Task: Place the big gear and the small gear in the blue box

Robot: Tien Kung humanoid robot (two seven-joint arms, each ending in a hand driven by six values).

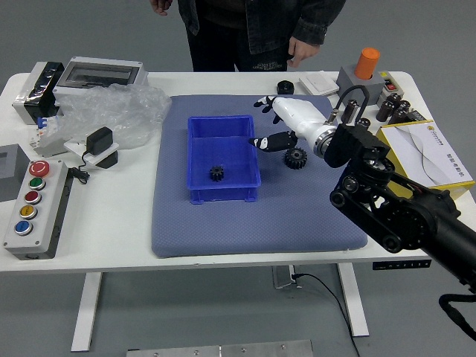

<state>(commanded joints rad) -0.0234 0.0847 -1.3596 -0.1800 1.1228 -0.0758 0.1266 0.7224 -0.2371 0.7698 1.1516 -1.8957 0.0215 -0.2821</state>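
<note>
Head view. Clock positions: 12 is the table's far side, 6 its near edge.

Step in hand, as I judge it: transfer of the big gear (pixel 295 158), the second of two parts. The small gear (pixel 216 173) lies inside the blue box (pixel 224 195), on its floor, about 6 o'clock of the box's middle, so that half of the task appears complete. The next move calls for shifting my right hand (pixel 303 120) toward 4 o'clock, lowering it over the big gear and closing on the rim; then lift clear of the box wall, carry toward 9 o'clock and release.

Relative positions: the big gear rests on the grey-blue mat (pixel 201 232), outside the box at its 3 o'clock side, and at about 4 o'clock from my right hand's fingertips. The box is at 8 to 9 o'clock of that hand; the small gear, at 8.

Hand state: fingers apart, reaching toward 9 o'clock, nothing grasped. I cannot tell the height above the mat. Caution: low fingertips could catch the box's near-hand wall.

At 12, a person stands beyond the table; neither of the person's hands (pixel 301 50) touches the parts.
</note>
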